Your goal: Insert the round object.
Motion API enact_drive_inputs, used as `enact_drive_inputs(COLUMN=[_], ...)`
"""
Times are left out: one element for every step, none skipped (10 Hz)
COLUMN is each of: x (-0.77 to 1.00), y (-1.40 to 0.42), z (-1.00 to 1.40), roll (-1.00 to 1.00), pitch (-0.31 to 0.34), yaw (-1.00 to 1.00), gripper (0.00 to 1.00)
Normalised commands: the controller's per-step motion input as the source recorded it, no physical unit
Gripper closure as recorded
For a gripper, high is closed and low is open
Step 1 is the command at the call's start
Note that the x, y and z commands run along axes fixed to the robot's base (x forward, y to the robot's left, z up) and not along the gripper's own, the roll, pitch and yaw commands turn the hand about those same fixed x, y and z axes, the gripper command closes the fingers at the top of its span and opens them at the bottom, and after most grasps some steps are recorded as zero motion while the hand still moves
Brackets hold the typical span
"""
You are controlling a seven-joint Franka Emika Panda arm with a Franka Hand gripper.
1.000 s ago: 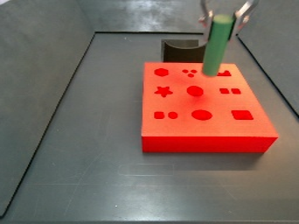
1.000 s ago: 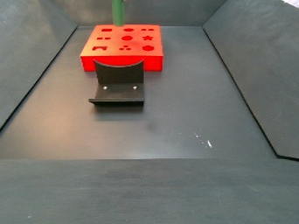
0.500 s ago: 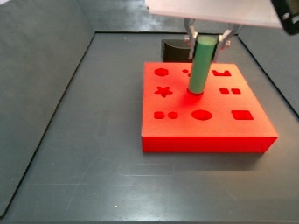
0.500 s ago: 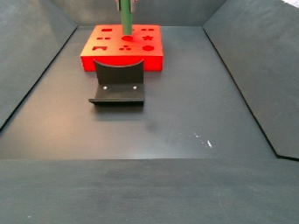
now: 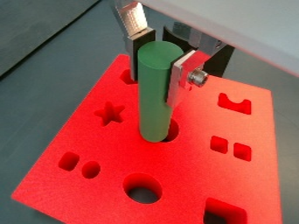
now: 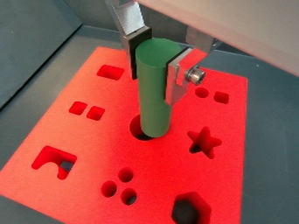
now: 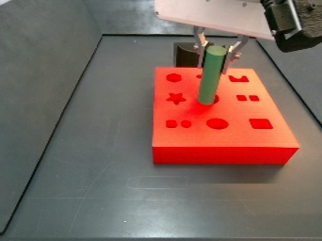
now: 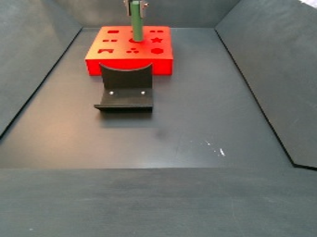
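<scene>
Now that the green peg (image 5: 153,92), clamped near its top by the pincer (image 5: 158,54), has dropped from above the red block (image 7: 224,143) to the edge of its middle round hole (image 5: 163,133), insertion looks not yet begun.

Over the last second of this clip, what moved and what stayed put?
The gripper, jaws shut on the green peg, carried it from over the red block's far right part toward the middle and lowered it; its tip now sits at the central round hole. The block and the dark curved holder did not move.
</scene>
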Motion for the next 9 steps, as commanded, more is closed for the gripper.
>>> enact_drive_inputs(x=[0.55,0.50,0.19,-0.03,-0.05,-0.05,-0.05,-0.01,0.00], y=[0.19,0.25,0.12,-0.02,-0.15,-0.29,-0.30,0.00,0.17], z=[-0.25,-0.18,-0.20,-0.25,-0.24,-0.20,-0.24,-0.23,-0.35], roll=[0.00,0.00,0.00,0.02,0.01,0.05,0.06,0.02,0.06], pitch=[0.007,0.017,0.053,0.043,0.073,0.079,0.054,0.000,0.000], yaw=[-0.18,-0.14,-0.11,-0.17,-0.21,-0.20,-0.21,-0.22,-0.17], gripper=[1.00,1.00,1.00,1.00,1.00,1.00,1.00,1.00,1.00])
